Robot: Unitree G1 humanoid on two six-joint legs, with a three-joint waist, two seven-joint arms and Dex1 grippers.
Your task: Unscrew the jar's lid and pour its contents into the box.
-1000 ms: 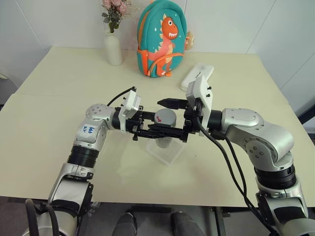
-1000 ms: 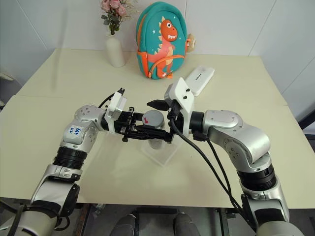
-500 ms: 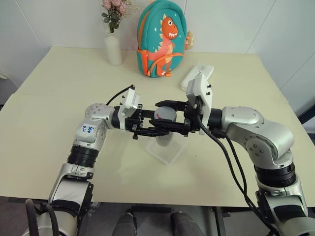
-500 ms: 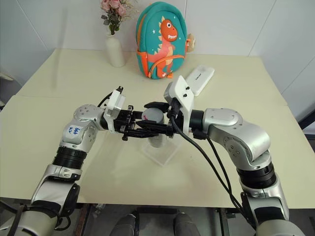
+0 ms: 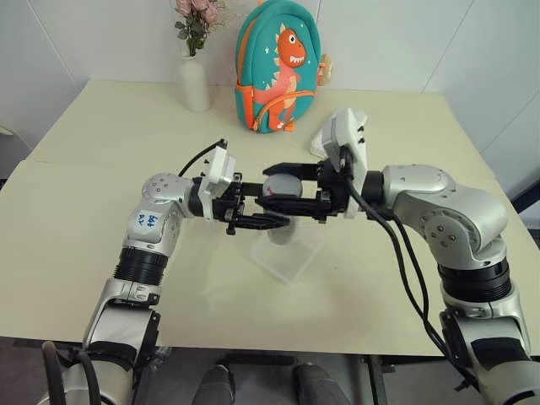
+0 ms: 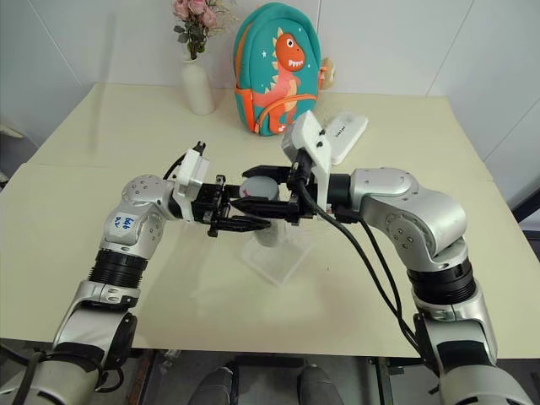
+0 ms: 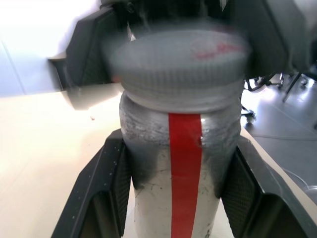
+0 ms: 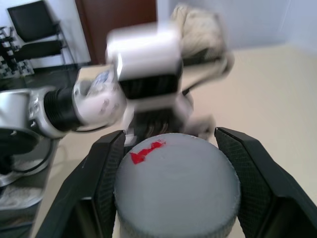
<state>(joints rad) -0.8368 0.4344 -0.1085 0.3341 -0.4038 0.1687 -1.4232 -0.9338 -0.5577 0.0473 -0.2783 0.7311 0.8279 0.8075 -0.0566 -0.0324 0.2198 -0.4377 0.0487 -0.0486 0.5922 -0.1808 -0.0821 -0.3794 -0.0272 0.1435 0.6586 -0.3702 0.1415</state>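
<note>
We saw the left gripper (image 5: 268, 221) with its jaws pinching the jar (image 7: 178, 173), and the right gripper (image 5: 283, 187) with its jaws pinching the lid (image 8: 174, 191) on top. The jar was held above the box (image 5: 291, 257), which lay mid-counter (image 5: 93, 211) toward the front edge.

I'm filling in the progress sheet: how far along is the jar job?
About midway. Done: left hand clamps the silvery-grey, red-striped jar over the clear plastic box. In hand: right hand grips the round grey lid, which sits tilted. Left: taking the lid away, pouring.
</note>
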